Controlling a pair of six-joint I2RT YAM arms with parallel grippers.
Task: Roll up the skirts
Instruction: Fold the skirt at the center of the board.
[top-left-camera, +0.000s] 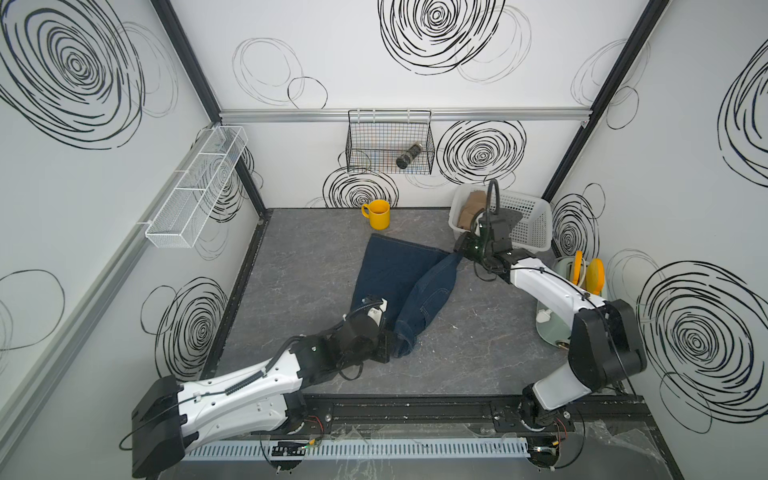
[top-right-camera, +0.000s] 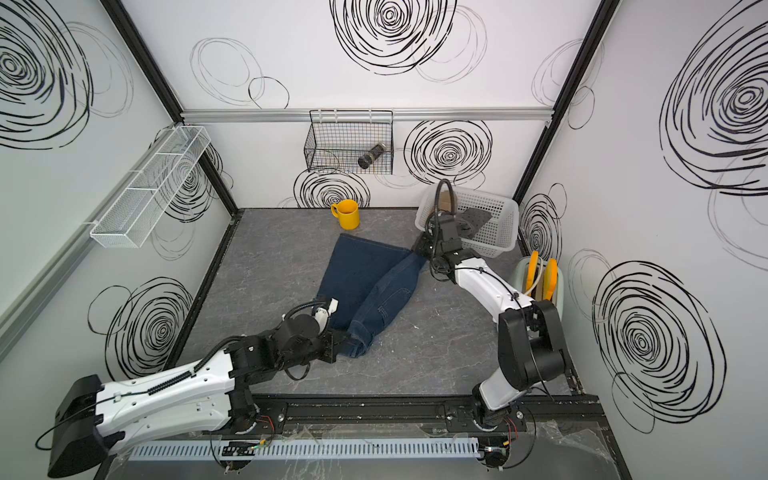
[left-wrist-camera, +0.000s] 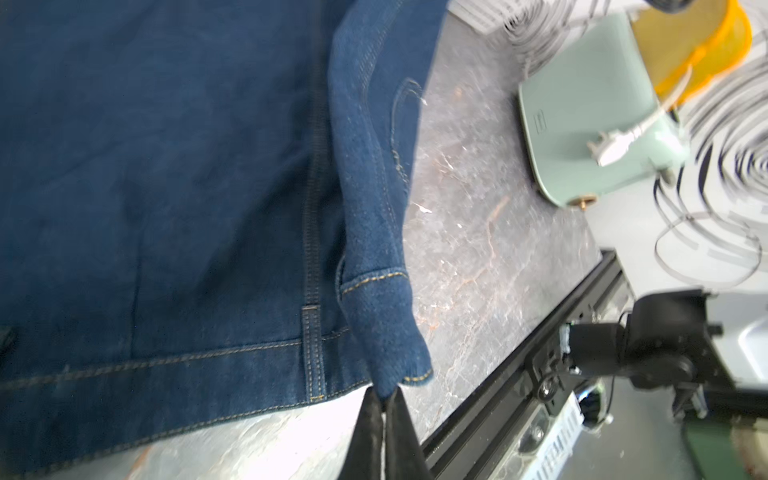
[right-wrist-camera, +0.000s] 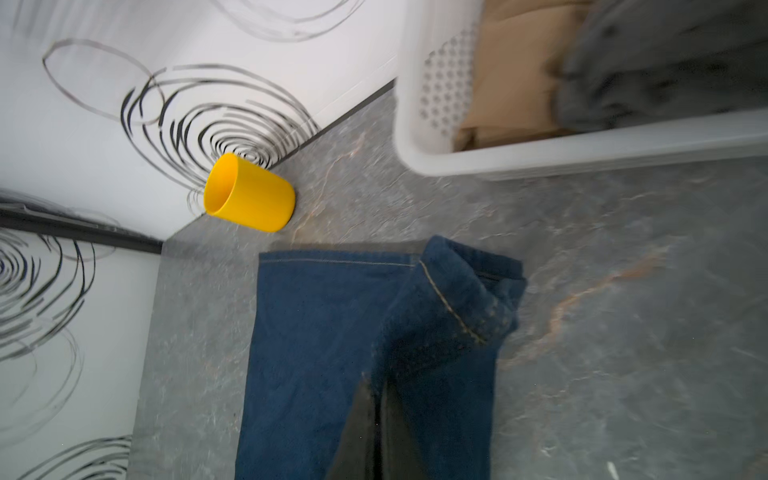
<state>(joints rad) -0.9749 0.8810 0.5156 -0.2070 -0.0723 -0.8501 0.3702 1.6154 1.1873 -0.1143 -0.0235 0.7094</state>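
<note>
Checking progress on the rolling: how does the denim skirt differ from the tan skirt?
The denim skirt lies on the table, part folded over; the tan skirt sits in the white basket. The left hand and right hand pinch the denim skirt; neither holds the tan skirt. Both are cloth.

Twin overheads looking down, wrist cameras close, sharing denim skirt (left-wrist-camera: 166, 166)
</note>
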